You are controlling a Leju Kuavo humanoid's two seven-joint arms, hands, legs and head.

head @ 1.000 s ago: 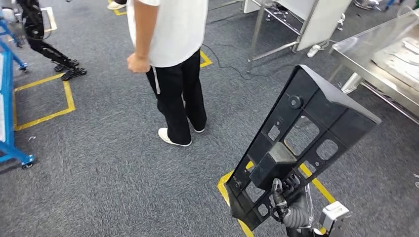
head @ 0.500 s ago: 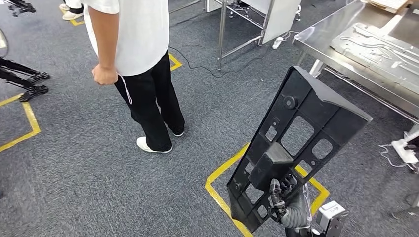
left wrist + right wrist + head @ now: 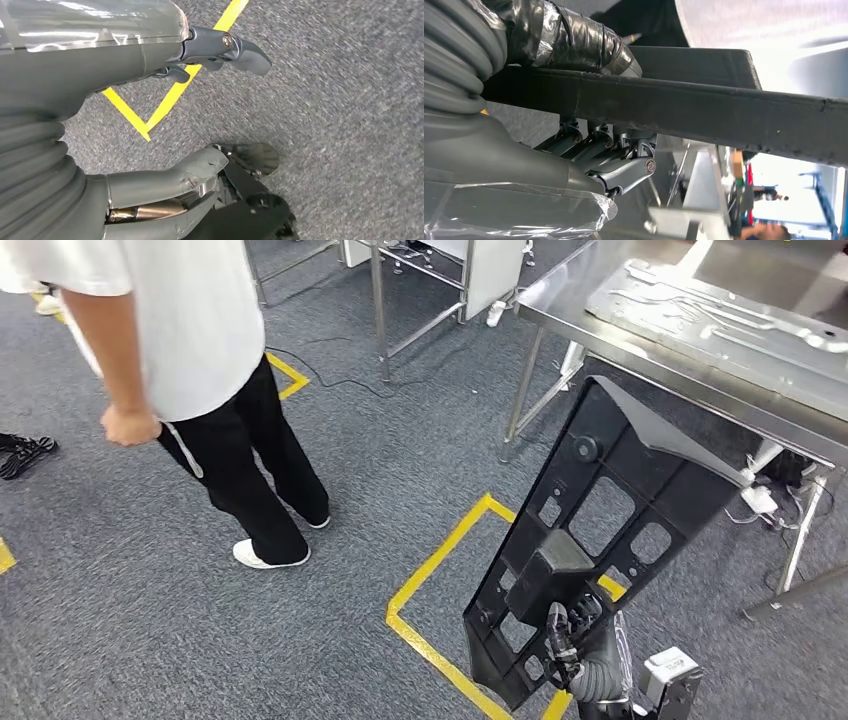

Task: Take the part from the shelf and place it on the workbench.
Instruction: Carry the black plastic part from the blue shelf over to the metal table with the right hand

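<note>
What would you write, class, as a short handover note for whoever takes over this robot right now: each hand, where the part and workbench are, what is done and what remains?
Right hand: grips the black part near its lower end, holding it up in front of the body.
Left hand: holds nothing, fingers apart, hanging over the carpet with yellow floor tape.
Steel workbench: ahead to the right, a grey metal panel already lying on it.
A person stands ahead on the left.
Done: the part is picked up and in hand.
Left: close in on the workbench and set the part down on it.
</note>
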